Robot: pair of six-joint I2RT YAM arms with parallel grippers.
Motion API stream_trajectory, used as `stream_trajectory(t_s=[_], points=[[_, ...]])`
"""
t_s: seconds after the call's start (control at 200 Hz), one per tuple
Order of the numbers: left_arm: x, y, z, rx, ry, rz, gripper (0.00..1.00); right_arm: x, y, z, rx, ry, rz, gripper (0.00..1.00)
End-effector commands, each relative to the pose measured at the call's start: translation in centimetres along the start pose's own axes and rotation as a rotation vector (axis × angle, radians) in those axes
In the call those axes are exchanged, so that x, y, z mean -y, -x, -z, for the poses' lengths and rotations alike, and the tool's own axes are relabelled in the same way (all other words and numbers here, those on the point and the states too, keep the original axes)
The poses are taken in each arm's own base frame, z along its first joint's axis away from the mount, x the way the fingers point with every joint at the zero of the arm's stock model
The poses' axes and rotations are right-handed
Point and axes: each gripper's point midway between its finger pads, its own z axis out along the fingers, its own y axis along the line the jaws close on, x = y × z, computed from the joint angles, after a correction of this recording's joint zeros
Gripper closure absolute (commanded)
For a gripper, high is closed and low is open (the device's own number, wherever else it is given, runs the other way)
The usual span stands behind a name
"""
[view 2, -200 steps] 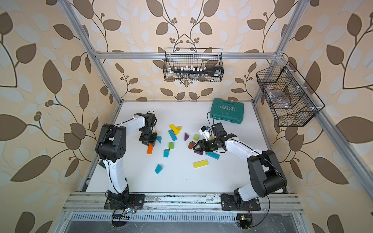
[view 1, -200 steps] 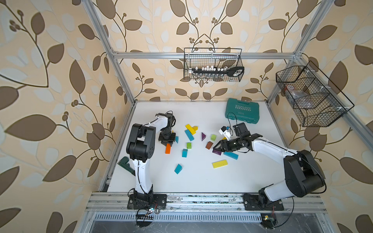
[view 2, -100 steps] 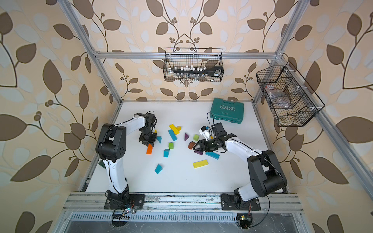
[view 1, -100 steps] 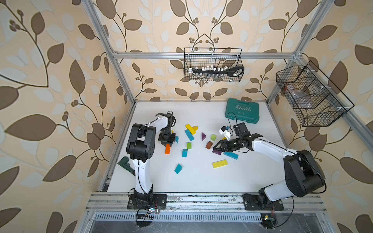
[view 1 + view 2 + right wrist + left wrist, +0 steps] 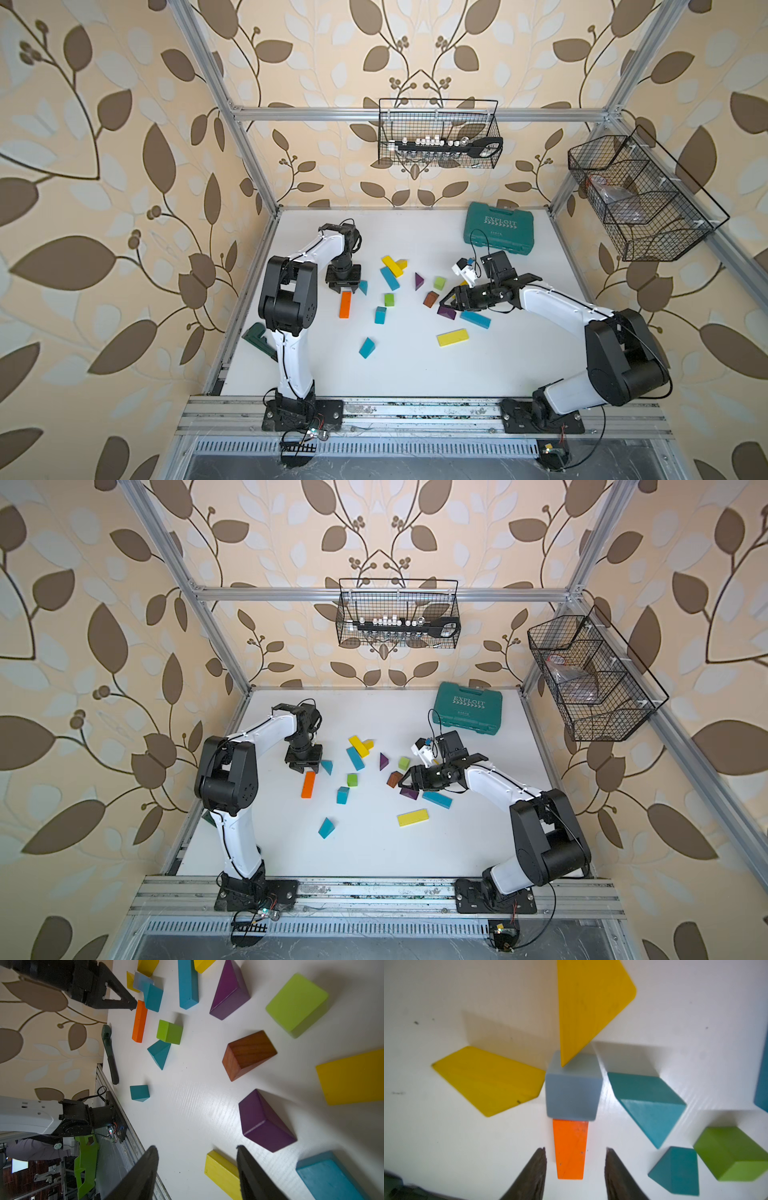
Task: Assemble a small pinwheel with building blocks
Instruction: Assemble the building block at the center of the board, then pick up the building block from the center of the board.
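Left claw point(image 5: 344, 289) stands narrowly open astride the orange matte bar point(image 5: 570, 1147), which lies flat on the white bench point(image 5: 415, 374), butted against a pale-blue cube point(image 5: 572, 1093). Right claw point(image 5: 196, 1148) gapes empty near a purple wedge point(image 5: 266, 1122). Blocks look light, rigid, smooth; grip the bar's long flat sides.

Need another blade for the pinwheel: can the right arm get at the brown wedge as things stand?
Probably yes. The right gripper is open, empty and close to the brown wedge, with nothing between them; a purple wedge lies just beside.
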Motion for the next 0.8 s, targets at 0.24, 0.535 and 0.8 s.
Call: stream_trajectory(t_s=[0.24,0.535,0.8], points=[[6.4,-0.9,10.6,0.205,-0.061,0.278,0.44,1.3,2.8,3.4,0.133,-0.073,-0.016,0.39],[14.0,3.2,5.4,0.144,-0.04,0.328,0.47,3.3,2.3,5.6,0.225,-0.17,-0.015,0.2],[14.3,5.4,2.4,0.148,0.006,0.378,0.49,4.4,2.3,7.8,0.331,-0.251,-0.021,0.0]])
